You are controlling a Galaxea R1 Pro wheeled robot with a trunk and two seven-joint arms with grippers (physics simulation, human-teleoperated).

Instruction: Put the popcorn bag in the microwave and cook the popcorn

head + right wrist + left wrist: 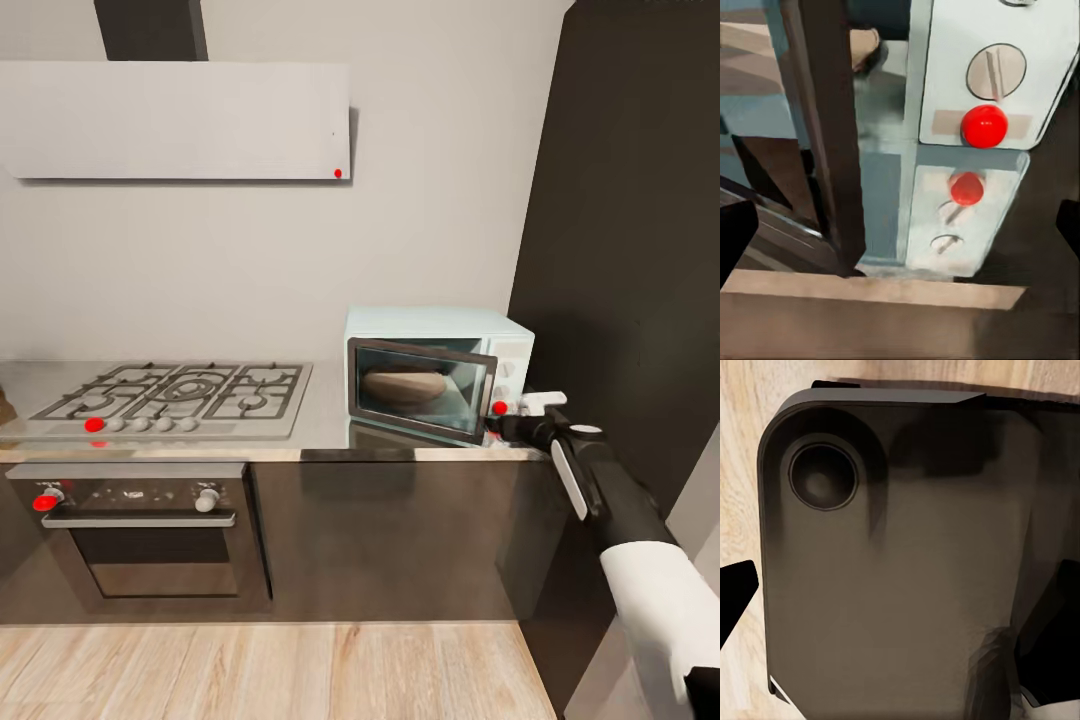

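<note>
1 microwave (438, 372) (door ajar), 1 popcorn bag (403, 385) inside.

the microwave (437, 372) door (420, 388) stands slightly ajar, blocking most of the cavity, where the popcorn bag (403, 384) sits behind the glass. the right gripper (527, 412) hangs at the door's 3 o'clock edge, just before the knob panel (979, 135). bare countertop (325, 400) lies free at the microwave's 9 o'clock, up to the gas hob (175, 397). a dark tall cabinet (630, 250) walls off 3 o'clock.
</note>
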